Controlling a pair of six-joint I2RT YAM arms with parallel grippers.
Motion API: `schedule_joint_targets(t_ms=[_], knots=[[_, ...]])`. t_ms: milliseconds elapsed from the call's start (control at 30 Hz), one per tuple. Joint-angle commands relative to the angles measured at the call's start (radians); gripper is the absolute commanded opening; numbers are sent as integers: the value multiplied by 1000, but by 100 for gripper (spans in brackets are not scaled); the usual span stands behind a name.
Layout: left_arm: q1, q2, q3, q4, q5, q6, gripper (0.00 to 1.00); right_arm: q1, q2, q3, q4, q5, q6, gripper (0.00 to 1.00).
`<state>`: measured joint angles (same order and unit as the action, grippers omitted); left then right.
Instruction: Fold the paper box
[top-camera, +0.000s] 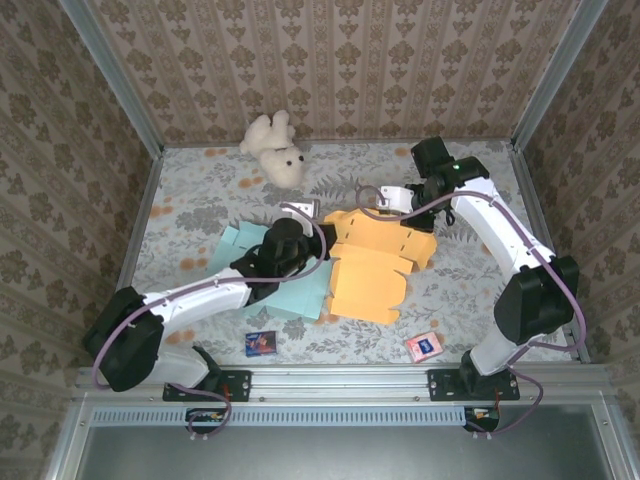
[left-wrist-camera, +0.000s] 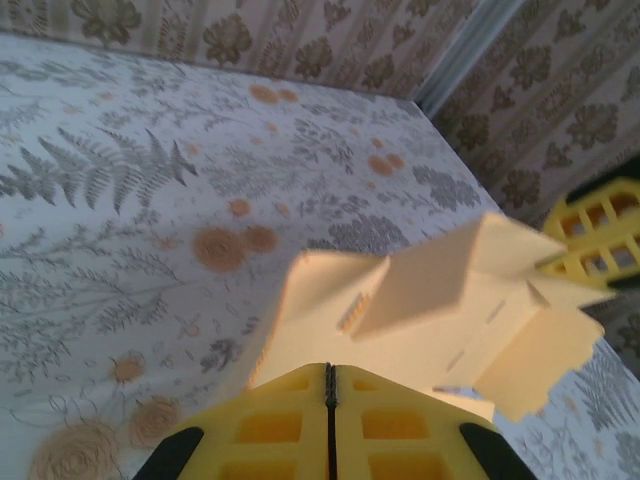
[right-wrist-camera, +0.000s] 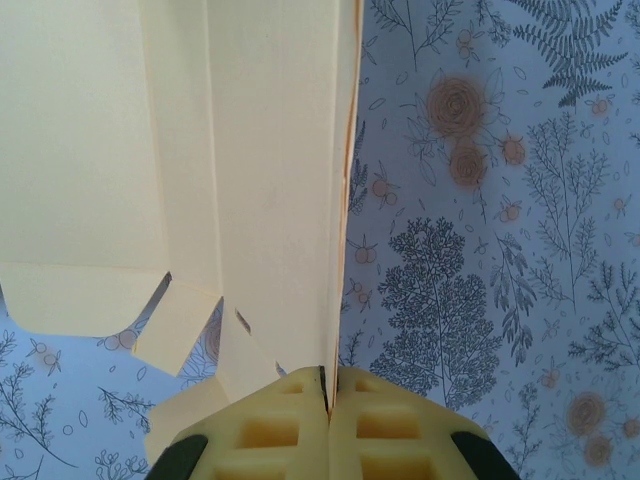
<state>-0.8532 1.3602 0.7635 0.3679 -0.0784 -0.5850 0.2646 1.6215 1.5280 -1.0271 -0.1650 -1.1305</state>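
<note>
The paper box (top-camera: 375, 265) is a flat yellow-orange cut-out lying mid-table, with its far panels lifted. My left gripper (top-camera: 312, 238) is at its left far corner, and in the left wrist view the gripper (left-wrist-camera: 329, 368) is shut with the pale box panel (left-wrist-camera: 440, 300) running right up to its tips. My right gripper (top-camera: 383, 203) is at the box's far edge. In the right wrist view it (right-wrist-camera: 325, 372) is shut on the thin edge of an upright panel (right-wrist-camera: 250, 180). The right gripper's yellow fingers (left-wrist-camera: 600, 235) also show past the box in the left wrist view.
A teal sheet (top-camera: 255, 265) lies under my left arm, partly beneath the box. A white plush bear (top-camera: 275, 148) sits at the back. Two small cards (top-camera: 260, 343) (top-camera: 423, 346) lie near the front edge. Patterned walls close in the table on three sides.
</note>
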Motion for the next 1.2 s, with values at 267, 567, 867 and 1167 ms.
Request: schedule_joint_targets(t_ms=[267, 567, 867, 1167], knots=[[20, 77, 177, -100, 38, -8, 8, 17, -86, -66, 64, -6, -29, 0], [-55, 151, 245, -119, 49, 21, 7, 27, -111, -85, 77, -23, -10, 0], [-71, 192, 259, -99, 24, -1, 7, 30, -156, -122, 106, -80, 3, 0], [-38, 167, 189, -95, -24, -4, 8, 30, -204, -276, 296, 11, -1, 0]])
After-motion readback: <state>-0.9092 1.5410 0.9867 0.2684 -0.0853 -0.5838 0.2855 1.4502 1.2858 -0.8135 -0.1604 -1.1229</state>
